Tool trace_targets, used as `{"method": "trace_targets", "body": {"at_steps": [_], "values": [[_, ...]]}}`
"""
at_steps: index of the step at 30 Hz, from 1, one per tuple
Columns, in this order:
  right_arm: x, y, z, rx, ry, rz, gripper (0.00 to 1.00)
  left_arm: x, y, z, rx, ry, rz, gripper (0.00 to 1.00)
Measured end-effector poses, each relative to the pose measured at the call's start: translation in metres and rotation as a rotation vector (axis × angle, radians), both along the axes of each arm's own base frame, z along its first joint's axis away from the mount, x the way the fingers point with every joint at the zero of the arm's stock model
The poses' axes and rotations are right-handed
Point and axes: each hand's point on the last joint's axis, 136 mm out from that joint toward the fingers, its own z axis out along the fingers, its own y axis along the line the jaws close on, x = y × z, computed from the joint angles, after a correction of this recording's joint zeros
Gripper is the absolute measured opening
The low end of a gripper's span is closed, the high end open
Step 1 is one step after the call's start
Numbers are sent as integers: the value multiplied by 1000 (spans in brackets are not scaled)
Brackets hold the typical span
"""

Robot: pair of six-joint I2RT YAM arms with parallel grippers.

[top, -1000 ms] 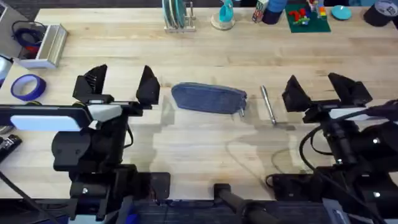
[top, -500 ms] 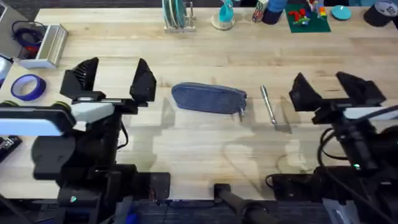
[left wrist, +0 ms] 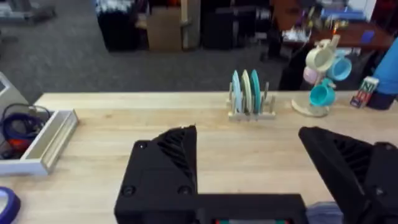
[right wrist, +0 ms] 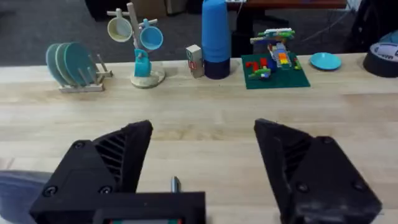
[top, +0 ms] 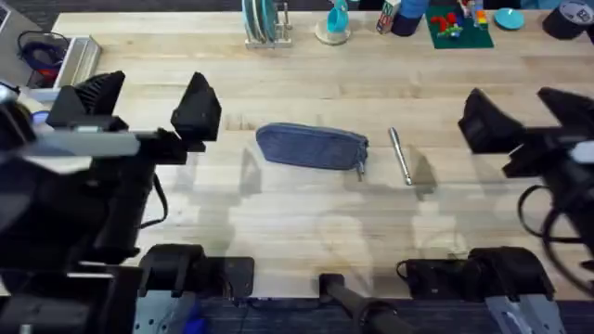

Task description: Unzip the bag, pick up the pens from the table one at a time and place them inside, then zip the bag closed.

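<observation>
The grey-blue bag (top: 312,147) lies flat at the middle of the table (top: 306,83), its small metal zipper pull (top: 360,168) at its right end. One silver pen (top: 400,156) lies on the wood just right of the bag. My left gripper (top: 139,100) hangs open to the left of the bag, raised above the table. Open too, my right gripper (top: 529,116) hovers to the right of the pen. The pen's tip (right wrist: 176,183) shows between the right fingers, and a corner of the bag (right wrist: 15,186) sits beside them. Neither gripper holds anything.
Along the far edge stand a plate rack (top: 264,23), a mug tree (top: 334,23), a blue bottle (right wrist: 216,37) and a green brick plate (top: 457,26). A white tray (top: 56,65) and blue tape roll (left wrist: 5,204) sit far left. A black tape roll (top: 566,19) is far right.
Both arms have risen toward the camera and drawn outward, the left gripper leftward and back, the right gripper rightward. Bag and pen have not moved.
</observation>
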Motion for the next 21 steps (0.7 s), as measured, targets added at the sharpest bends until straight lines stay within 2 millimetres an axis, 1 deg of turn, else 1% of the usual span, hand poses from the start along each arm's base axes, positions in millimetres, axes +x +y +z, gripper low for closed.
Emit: {"method": "trace_targets", "body": {"at_steps": [4, 7, 9, 12, 16, 19, 21], "values": [[6, 0, 23, 0, 34, 0, 995, 6, 0, 7, -1, 83, -2, 993], [12, 0, 38, 2, 84, 0, 996, 10, -1, 20, -1, 118, -6, 993], [16, 0, 44, 2, 127, -1, 996, 12, -1, 29, -1, 139, -8, 993], [22, 0, 47, 2, 210, -1, 996, 13, -1, 39, -2, 176, -9, 994], [28, 0, 49, 1, 320, -1, 996, 15, -1, 47, -2, 242, -9, 994], [33, 0, 52, 1, 373, -1, 996, 16, -1, 46, -3, 308, -9, 994], [35, 0, 50, 0, 415, -1, 996, 17, -2, 42, -4, 366, -10, 994]]}}
